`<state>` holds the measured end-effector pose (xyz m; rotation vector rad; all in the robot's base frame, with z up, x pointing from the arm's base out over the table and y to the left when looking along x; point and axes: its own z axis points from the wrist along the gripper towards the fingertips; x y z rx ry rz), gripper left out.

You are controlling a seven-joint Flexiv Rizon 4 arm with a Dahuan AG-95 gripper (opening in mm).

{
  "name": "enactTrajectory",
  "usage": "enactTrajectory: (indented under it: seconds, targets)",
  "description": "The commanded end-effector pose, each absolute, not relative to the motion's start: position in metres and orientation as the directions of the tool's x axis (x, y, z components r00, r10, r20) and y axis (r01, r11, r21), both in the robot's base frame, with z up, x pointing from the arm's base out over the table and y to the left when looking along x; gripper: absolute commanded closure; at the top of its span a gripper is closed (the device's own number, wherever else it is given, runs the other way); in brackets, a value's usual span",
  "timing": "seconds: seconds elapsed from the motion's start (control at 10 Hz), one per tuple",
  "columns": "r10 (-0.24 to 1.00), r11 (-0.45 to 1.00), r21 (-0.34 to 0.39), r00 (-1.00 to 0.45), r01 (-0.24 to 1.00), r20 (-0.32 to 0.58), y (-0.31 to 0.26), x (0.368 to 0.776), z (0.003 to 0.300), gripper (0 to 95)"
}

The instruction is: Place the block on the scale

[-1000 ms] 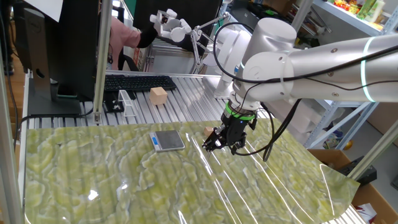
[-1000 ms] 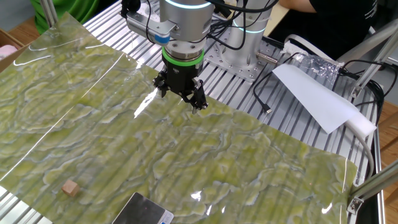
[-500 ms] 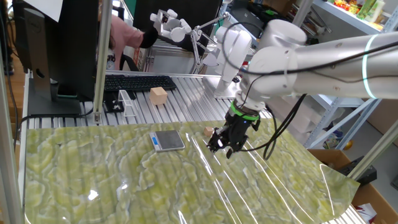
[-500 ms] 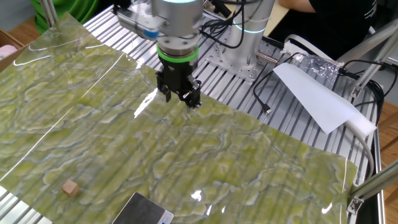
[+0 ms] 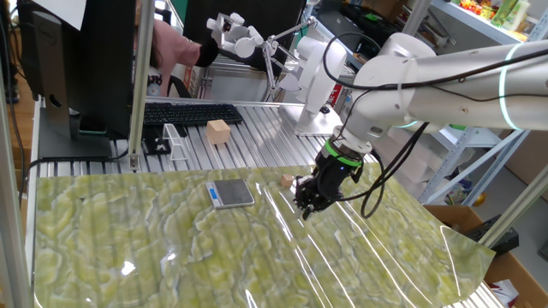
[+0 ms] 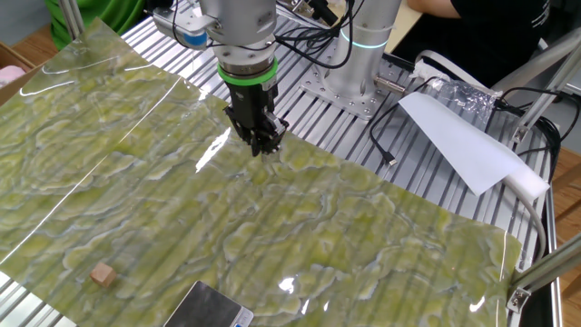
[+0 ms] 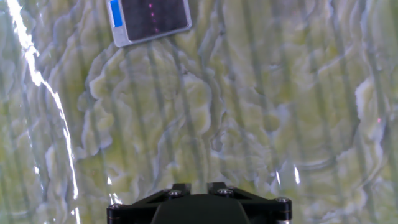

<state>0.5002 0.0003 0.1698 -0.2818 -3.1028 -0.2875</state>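
Block (image 5: 286,180) on green mat, just beside scale (image 5: 232,193), not yet picked up.

Gripper (image 5: 307,205) well away, fingers nearly together, holding nothing. Best to open wide, come straight down over tiny cube, pinch flat sides gently, then lift over to silver plate.

White arm (image 5: 445,73) w/ green ring, black cables, black gripper (image 5: 310,204) w/ screws.

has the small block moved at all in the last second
No. The block sits at the same spot on the green mat, equally far from the scale corner, untouched, with the tool far away from it.
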Motion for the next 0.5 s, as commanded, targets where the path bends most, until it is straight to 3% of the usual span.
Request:
enactTrajectory:
  seconds: [0.1, 0.5]
  targets:
    - [0.173, 0.968, 0.179, -0.985, 0.175, 0.028, 0.0001, 0.5001, 0.1698, 95.0]
    - [0.167, 0.969, 0.179, -0.986, 0.169, 0.023, 0.0003, 0.4997, 0.1695, 95.0]
